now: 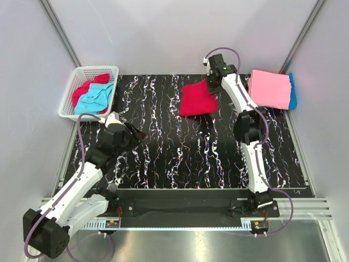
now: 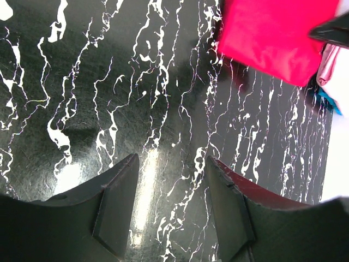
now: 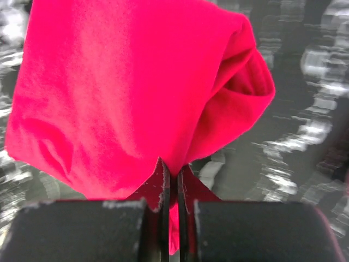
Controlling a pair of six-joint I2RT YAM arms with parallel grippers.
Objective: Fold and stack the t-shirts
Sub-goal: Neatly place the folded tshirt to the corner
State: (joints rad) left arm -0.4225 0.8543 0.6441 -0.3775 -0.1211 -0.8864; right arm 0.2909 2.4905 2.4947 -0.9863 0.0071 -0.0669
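Left gripper point(image 2: 172, 164): jaws wide apart, nothing between them, poised over the bare marbled mat point(image 1: 180, 158) at the near left.
Crimson t-shirt point(image 1: 196, 98): folded to a rough square, held just off the mat past mid-table, pinched at its far right corner.
Right gripper point(image 3: 170, 180): stretched far out, jaws pressed together on a fold at the crimson t-shirt's edge.
Stack: pink t-shirt point(image 1: 270, 88) folded flat at the far right, resting on a turquoise t-shirt point(image 1: 293, 93) seen only as a strip along the right side.
Basket point(image 1: 82, 71): far left corner, holding a crumpled red shirt point(image 1: 82, 91) and a crumpled turquoise shirt point(image 1: 95, 101), neither folded.
Handling: light, limp cloth, likely to sag and fall open if lifted by a single point. Probably best taken along a folded edge with every layer caught, then carried low or slid towards the stack.
Hidden: number of layers caught in the right jaws impossible to tell. Mat blurred behind the cloth in the right wrist view. Most of the stacked turquoise t-shirt covered. Anything lower in the basket out of sight.
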